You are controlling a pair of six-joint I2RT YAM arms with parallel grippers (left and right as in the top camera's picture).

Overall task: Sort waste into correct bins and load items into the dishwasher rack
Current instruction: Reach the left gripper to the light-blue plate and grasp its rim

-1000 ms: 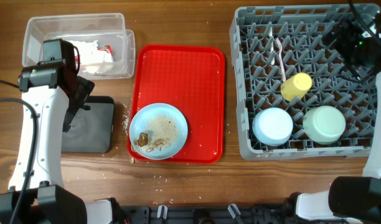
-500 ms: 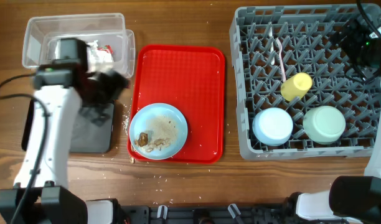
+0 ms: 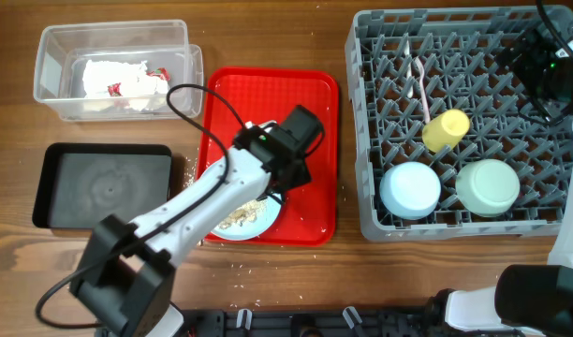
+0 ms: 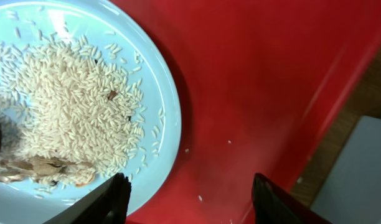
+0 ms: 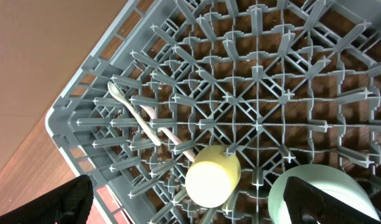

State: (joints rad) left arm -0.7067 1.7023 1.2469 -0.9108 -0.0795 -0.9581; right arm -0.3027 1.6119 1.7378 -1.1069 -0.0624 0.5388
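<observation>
Left wrist view: the left pincer (image 4: 190, 194) hangs with its fingers (image 4: 119, 190) spread wide and nothing between them, poised over the red tray (image 4: 259, 81) just beside the right edge of the blue plate (image 4: 167, 106). The plate lies flat on the tray and carries loose rice (image 4: 72, 106) and a few brown scraps (image 4: 41, 168) at its lower left; stray grains dot the tray next to it. One second ago, in the overhead view, this arm stood at the far left over the black bin (image 3: 104, 187) and the clear container (image 3: 52, 42); it has since swung across to the tray, leaving the bin fully exposed and the white waste (image 3: 118, 75) lying in the container. The plate and tray have not shifted. The move suggests that a drop-off at the left is finished and the plate is the next object. Its food would probably go to a bin before the plate goes to the grey dishwasher rack (image 3: 474, 56) on the right of the surface. The right pincer (image 5: 187, 202) remains above the rack's upper right, its fingers wide apart and empty, over a yellow cup (image 5: 212, 176), a pale spoon (image 5: 137, 118) and a green bowl (image 5: 315, 193). A white bowl (image 3: 410, 190) sits in the rack's near row.
</observation>
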